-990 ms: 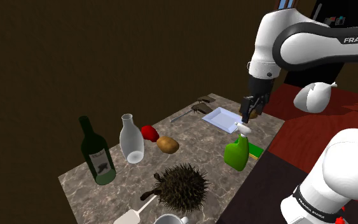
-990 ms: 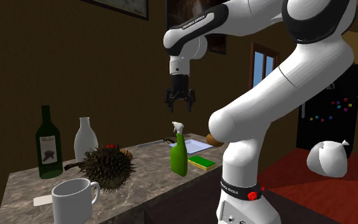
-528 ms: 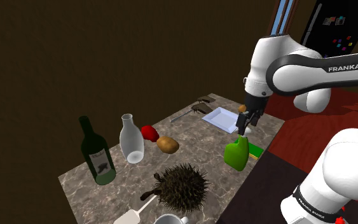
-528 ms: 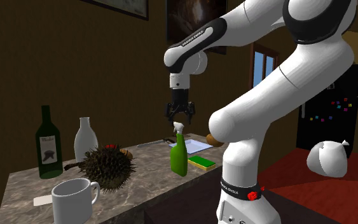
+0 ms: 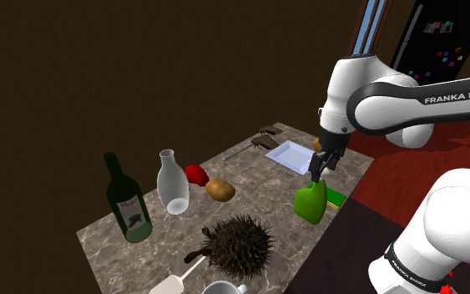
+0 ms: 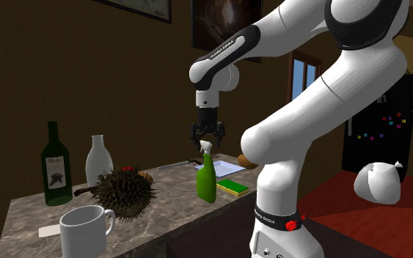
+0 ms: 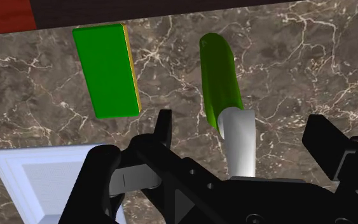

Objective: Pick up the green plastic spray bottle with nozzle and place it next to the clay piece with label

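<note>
The green spray bottle [image 5: 310, 204] with a white nozzle stands upright near the marble table's edge, by the stand. My black gripper [image 5: 317, 171] hangs straight above it, open, its fingertips level with the nozzle top. In the second exterior view the gripper [image 6: 207, 140] straddles the nozzle of the bottle [image 6: 206, 180]. Looking along the gripper [image 7: 244, 137], the white nozzle lies between the spread fingers [image 7: 164, 129], apart from both, with the green bottle body [image 7: 220, 77] beyond it. A dark green bottle with a label [image 5: 128, 200] stands at the table's far end.
A green sponge [image 5: 336, 197] lies beside the spray bottle, a white square tray [image 5: 289, 155] behind it. A white carafe [image 5: 172, 184], a red lump [image 5: 195, 174], a potato [image 5: 219, 190], a spiky brown ball [image 5: 240, 244] and a white mug [image 6: 85, 226] crowd the table's other half.
The gripper has come down from well above the bottle to the level of its nozzle, staying open. The bottle has not moved.
</note>
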{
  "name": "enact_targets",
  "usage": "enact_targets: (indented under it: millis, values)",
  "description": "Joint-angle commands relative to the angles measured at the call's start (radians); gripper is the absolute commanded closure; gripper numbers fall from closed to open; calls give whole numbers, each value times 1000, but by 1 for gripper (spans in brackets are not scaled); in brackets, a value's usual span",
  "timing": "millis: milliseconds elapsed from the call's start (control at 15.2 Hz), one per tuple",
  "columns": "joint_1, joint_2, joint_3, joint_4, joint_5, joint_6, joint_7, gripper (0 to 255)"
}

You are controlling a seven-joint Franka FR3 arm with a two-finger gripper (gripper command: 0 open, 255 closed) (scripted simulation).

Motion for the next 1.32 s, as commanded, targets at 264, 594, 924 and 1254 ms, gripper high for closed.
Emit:
enact_targets:
  millis: [264, 594, 924, 1254]
  values:
    - [0, 0, 0, 0, 0, 0, 0, 255]
    - [0, 0, 0, 0, 0, 0, 0, 255]
    - [-1, -11, -2, 35, -2, -46, 0, 255]
    - [-3, -23, -6, 96, -6, -119, 1, 255]
